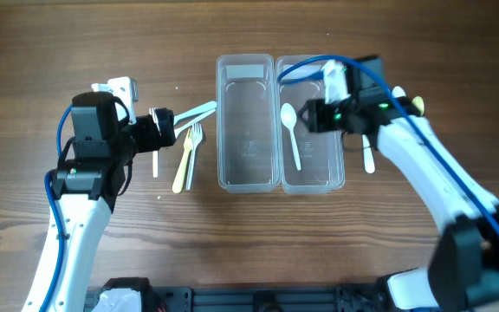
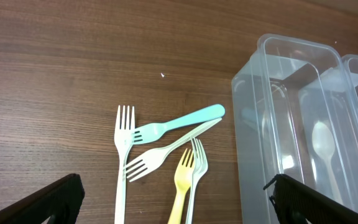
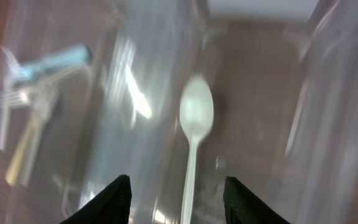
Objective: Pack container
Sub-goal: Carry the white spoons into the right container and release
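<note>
Over the right container: one spoon in, forks waiting

Over the right container (image 1: 323, 165) hangs my right claw (image 3: 179, 196), its fingers parted, with the white spoon (image 3: 196, 115) showing in the gap below them. The wrist view is smeared, but the overhead shows the spoon lying flat on the container floor, bowl toward the far end, so I read nothing as pinched. Lengthwise suits this long, narrow tub. Crosswise, I judge, the spoon would not sit flat.

Beside it, wall to wall on the left, stands the left container (image 1: 246, 147), which looks empty. The pairing makes sense to me: one tub per kind of cutlery, each close to its own arm.

Just left of the tubs, my left claw (image 2: 179, 200) is spread wide and hovers over the forks (image 2: 160, 152). They lie in a loose heap on the table (image 1: 76, 43) with handles crossing, and the blue-handled fork (image 2: 179, 123) points its handle toward the left container. Wide fingers give me room to come down around a single handle. The overlap is the risk, since one fork could drag a neighbour along.

Just right of the tubs a second spoon (image 1: 368, 158) lies on the wood, partly under the right arm. I judge the packing barely begun — one piece in, the rest out.
</note>
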